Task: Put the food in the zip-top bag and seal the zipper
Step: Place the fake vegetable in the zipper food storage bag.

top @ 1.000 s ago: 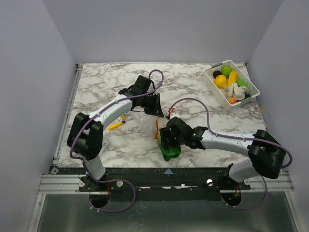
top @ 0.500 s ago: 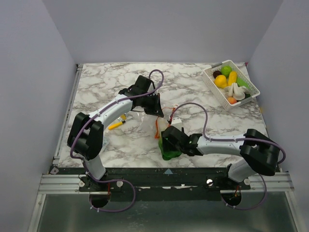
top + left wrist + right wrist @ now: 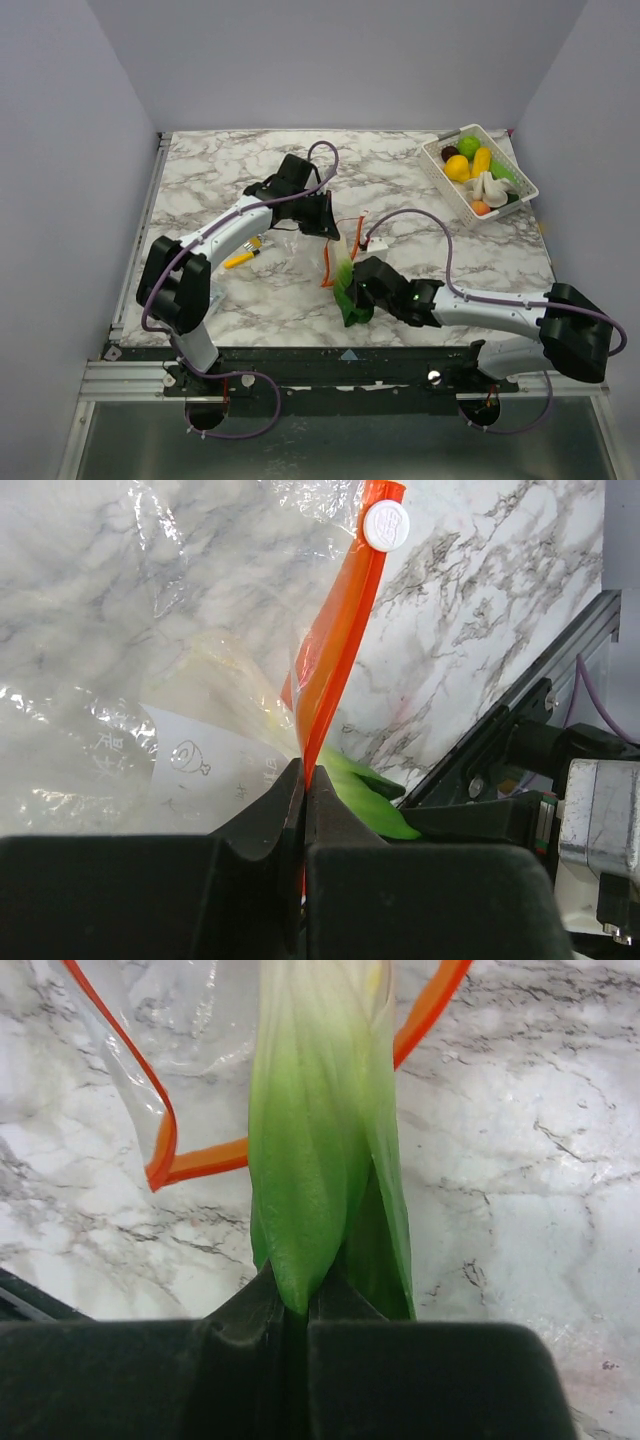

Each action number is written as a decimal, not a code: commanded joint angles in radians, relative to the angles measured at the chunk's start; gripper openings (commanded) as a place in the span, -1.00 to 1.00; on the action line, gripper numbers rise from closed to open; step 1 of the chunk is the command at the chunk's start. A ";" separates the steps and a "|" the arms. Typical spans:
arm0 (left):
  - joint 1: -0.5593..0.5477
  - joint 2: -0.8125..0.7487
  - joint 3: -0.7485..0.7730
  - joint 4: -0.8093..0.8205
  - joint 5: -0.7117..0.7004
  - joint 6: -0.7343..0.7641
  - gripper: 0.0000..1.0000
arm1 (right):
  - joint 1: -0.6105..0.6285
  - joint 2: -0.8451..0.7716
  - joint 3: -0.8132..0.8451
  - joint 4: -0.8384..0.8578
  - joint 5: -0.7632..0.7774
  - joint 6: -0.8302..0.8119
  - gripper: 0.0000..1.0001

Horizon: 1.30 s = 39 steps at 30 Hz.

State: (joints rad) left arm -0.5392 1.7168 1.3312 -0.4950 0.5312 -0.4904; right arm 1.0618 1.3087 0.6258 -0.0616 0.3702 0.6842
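Observation:
The zip-top bag [image 3: 296, 247] lies clear and crumpled mid-table, and its red-orange zipper [image 3: 338, 640] stands up as a strip with a white slider [image 3: 386, 525]. My left gripper [image 3: 304, 785] is shut on that strip at the bag's mouth, also seen from above as the left gripper [image 3: 326, 228]. A white-to-green leafy vegetable [image 3: 315, 1140] points its pale end into the orange-rimmed mouth [image 3: 200, 1162]. My right gripper [image 3: 305, 1305] is shut on its green leaf tips, near the table's front edge in the top view [image 3: 354, 292]. More food [image 3: 470, 165] sits in the basket.
A white slotted basket [image 3: 520, 197] with several toy fruits stands at the back right. A yellow-orange marker pen [image 3: 243, 257] lies left of the bag. The table's front rail [image 3: 300, 362] runs close in front of the right gripper.
My right gripper has shut on the vegetable's green leaves, and its arm has swung out to the right, turning the pale end toward the bag mouth. The left arm has held still.

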 commanded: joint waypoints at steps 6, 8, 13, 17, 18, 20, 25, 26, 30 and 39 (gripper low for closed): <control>-0.040 -0.118 -0.010 0.042 -0.028 0.061 -1.00 | -0.140 -0.003 0.224 -0.148 -0.226 -0.034 -0.99; -0.047 -0.137 -0.017 0.053 -0.028 0.070 -1.00 | -0.192 0.007 0.256 -0.145 -0.329 -0.043 -0.99; -0.059 -0.183 -0.043 0.097 -0.002 0.075 -1.00 | -0.274 0.005 0.298 -0.123 -0.413 -0.028 -0.99; -0.062 -0.210 -0.065 0.133 0.044 0.063 -1.00 | -0.354 -0.053 0.224 -0.007 -0.395 0.053 -0.99; -0.062 -0.210 -0.066 0.136 0.061 0.056 -1.00 | -0.375 -0.078 0.181 0.046 -0.420 0.085 -0.99; -0.062 -0.208 -0.070 0.151 0.102 0.039 -1.00 | -0.404 -0.112 0.112 0.186 -0.456 0.143 -0.99; -0.062 -0.225 -0.104 0.225 0.196 -0.019 -1.00 | -0.411 -0.120 0.082 0.293 -0.422 0.224 -0.99; -0.062 -0.227 -0.110 0.244 0.219 -0.034 -1.00 | -0.411 -0.114 0.057 0.362 -0.420 0.258 -0.99; -0.062 -0.227 -0.144 0.335 0.304 -0.103 -1.00 | -0.410 -0.074 -0.015 0.567 -0.404 0.290 -0.99; -0.062 -0.208 -0.196 0.482 0.393 -0.228 -1.00 | -0.402 0.111 0.092 0.484 -0.410 0.246 -0.83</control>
State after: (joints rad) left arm -0.5961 1.5219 1.1488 -0.0937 0.8440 -0.6628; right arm 0.6518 1.3598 0.6064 0.4820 -0.0341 0.9394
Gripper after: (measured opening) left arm 0.011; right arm 0.071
